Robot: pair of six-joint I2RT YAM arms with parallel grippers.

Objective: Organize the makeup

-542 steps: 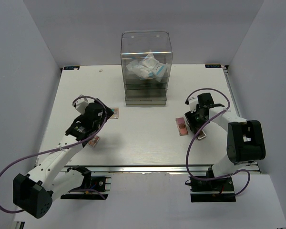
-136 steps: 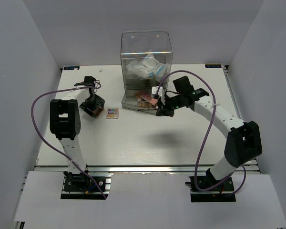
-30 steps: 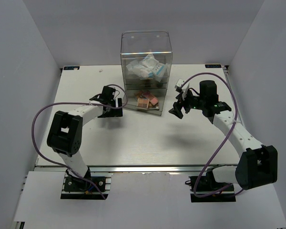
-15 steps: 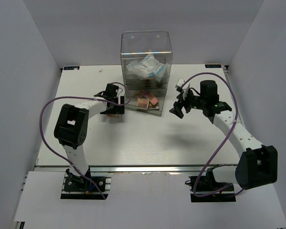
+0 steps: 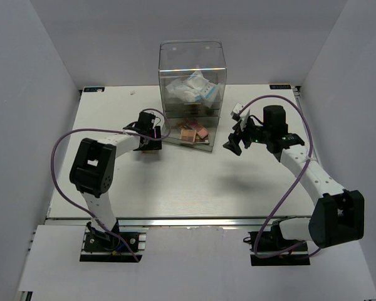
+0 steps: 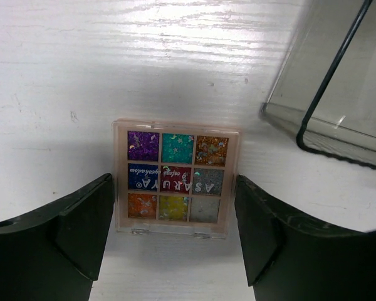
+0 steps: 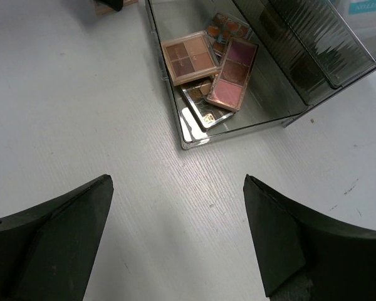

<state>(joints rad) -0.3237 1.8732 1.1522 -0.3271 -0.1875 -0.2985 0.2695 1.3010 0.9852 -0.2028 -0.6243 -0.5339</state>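
Observation:
A multicolour palette [image 6: 175, 179] lies flat on the table beside the clear drawer box's corner [image 6: 338, 106]. My left gripper [image 6: 174, 188] straddles it, and its fingers touch both side edges; it is left of the box in the top view [image 5: 151, 143]. My right gripper [image 7: 178, 188] [image 5: 232, 145] is open and empty above bare table, right of the box. The pulled-out bottom drawer [image 7: 235, 130] holds a brown palette [image 7: 189, 58], a pink palette [image 7: 233, 74] and others. A white-blue packet [image 5: 191, 89] sits in an upper drawer. The round jar and black cylinder are out of view.
The tall acrylic drawer box [image 5: 192, 56] stands at the back centre, its bottom drawer [image 5: 189, 141] pulled toward the arms. Purple cables loop over both arms. White walls enclose the table on three sides.
Over the last second my left gripper has shifted slightly right and is still moving over the multicolour palette. My right gripper has stayed almost still.

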